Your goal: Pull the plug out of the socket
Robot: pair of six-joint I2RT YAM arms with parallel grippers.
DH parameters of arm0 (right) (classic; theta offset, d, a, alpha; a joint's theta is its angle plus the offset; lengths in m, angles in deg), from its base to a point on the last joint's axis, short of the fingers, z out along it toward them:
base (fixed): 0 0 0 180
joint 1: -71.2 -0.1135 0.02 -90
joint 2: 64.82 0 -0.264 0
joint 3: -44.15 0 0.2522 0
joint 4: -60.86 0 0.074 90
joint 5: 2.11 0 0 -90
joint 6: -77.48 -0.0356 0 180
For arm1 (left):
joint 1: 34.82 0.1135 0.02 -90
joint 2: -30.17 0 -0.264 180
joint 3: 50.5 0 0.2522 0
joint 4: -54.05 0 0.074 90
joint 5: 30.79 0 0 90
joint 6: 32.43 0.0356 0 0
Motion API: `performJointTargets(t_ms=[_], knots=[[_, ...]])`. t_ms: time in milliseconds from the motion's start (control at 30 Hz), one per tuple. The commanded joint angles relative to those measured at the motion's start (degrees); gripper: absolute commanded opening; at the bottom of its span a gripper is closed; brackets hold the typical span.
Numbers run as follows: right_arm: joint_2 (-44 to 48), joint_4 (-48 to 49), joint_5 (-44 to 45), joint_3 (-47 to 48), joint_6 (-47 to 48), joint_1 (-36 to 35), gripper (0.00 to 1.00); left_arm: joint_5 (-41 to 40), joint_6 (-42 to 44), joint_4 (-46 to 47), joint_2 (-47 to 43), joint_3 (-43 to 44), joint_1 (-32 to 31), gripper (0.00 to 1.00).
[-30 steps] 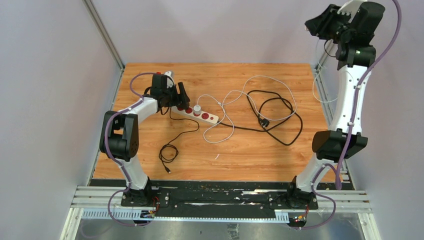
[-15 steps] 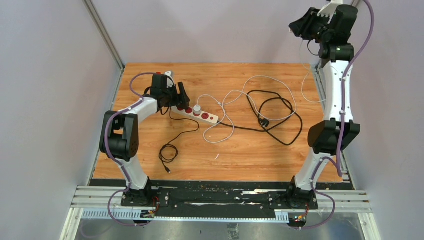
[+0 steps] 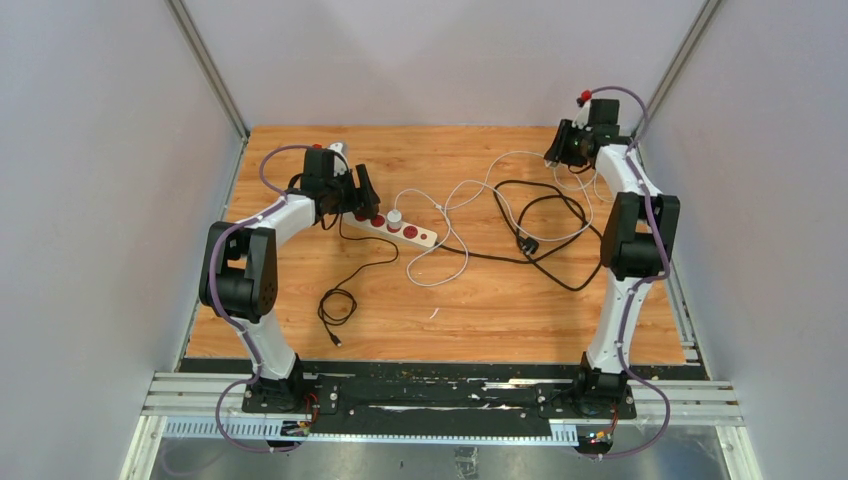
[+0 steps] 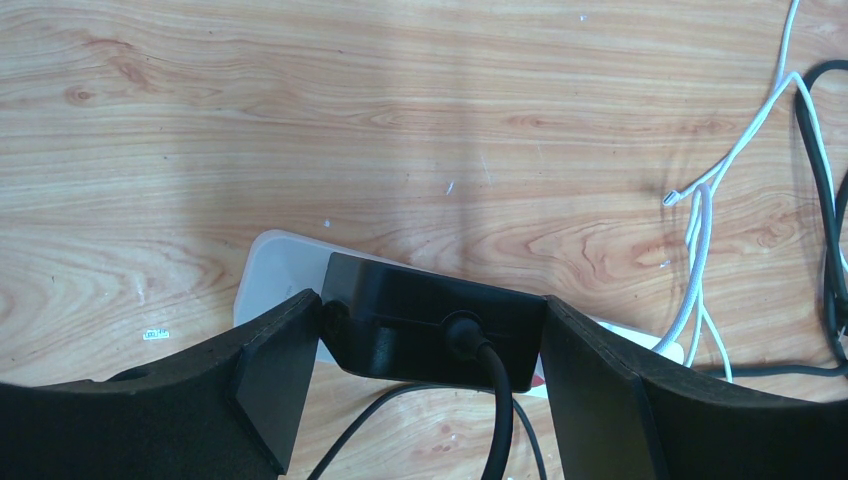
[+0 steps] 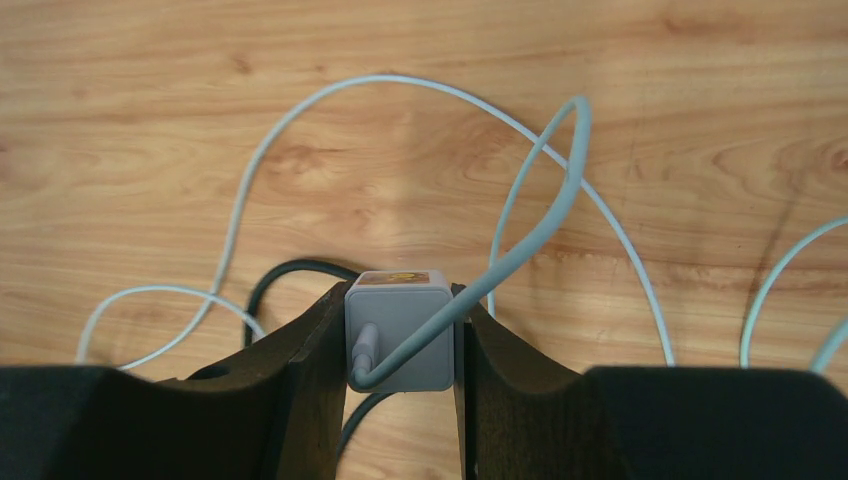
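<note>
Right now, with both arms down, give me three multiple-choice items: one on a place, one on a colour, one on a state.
1. Where is the left gripper?
A. At the left end of the socket, around a black plug.
B. Raised high in the air.
C. Folded back at its base.

2. What colour is the charger cube in the right gripper?
A. Red.
B. Black.
C. White.

3. How does the right gripper stand?
A. Open, empty.
B. Shut on the charger cube.
C. Shut on a black cable.

Key: 1 A, its fingers flank the plug on the strip; 2 C, the cube looks pale; 3 B, both fingers press its sides.
</note>
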Motion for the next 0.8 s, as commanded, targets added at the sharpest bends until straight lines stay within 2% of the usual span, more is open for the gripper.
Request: performJointTargets(t_ms=[0, 67, 200, 400, 433, 467, 667, 767], knots=[[-4.2, -0.7, 5.5, 2.1, 2.2, -0.5, 0.09, -7.0, 1.0, -14.0, 3.5, -3.7, 1.4, 0.79], [-5.7, -1.3, 7.3, 3.0, 2.5, -0.5, 0.22, -7.1, 1.1, -14.1, 3.4, -3.7, 1.3, 0.79], [-6.5, -3.4, 9.7, 3.7, 3.4, -0.4, 0.41, -7.3, 1.1, -14.0, 3.0, -3.9, 1.4, 0.79], [-3.0, -5.4, 14.7, 2.2, 4.5, -0.4, 0.76, -7.3, 1.0, -14.0, 2.8, -4.0, 1.4, 0.79], [-1.9, -5.6, 15.5, 1.9, 4.8, -0.4, 0.88, -7.3, 1.0, -14.1, 2.8, -4.0, 1.4, 0.79], [-0.8, -5.9, 16.4, 1.5, 4.9, -0.4, 0.95, -7.3, 1.0, -14.0, 2.7, -4.0, 1.4, 0.79], [9.5, -6.3, 18.8, -3.0, 5.3, -0.6, 0.98, -7.2, 0.8, -14.0, 2.3, -4.2, 1.4, 0.78], [15.7, -5.6, 16.6, -7.3, 6.0, -1.5, 0.98, -7.1, 0.8, -13.9, 2.2, -4.3, 1.4, 0.78]])
